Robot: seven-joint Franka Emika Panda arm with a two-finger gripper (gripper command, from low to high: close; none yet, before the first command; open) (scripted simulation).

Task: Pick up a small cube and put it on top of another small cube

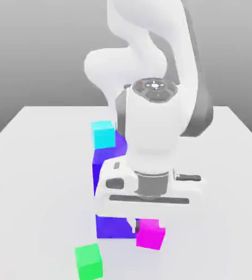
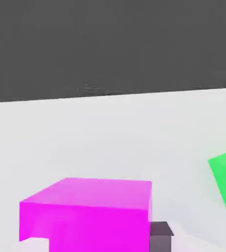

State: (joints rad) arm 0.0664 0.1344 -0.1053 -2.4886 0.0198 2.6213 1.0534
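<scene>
Cubes numbered four small ones on the white table (image 1: 35, 164): one magenta-pink small cube (image 1: 150, 233) low and right of centre, one green cube (image 1: 89, 261) at bottom centre, one orange-red cube partly cut off at the bottom-left edge, one cyan cube (image 1: 103, 134) atop the single big blue-purple block (image 1: 109, 158). The white gripper (image 1: 142, 221) stood directly over the pink cube; whether its claw was clenched or released I could not tell.

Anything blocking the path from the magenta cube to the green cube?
Nothing visible. The magenta cube sits at the gripper; the green cube lies apart toward the exterior view's left, with bare table between them.

White arm descending from the frame's top centre, wrist vertical, hand low in the middle, gripper (image 1: 142, 227) pointing down (fingers mostly hidden)
</scene>
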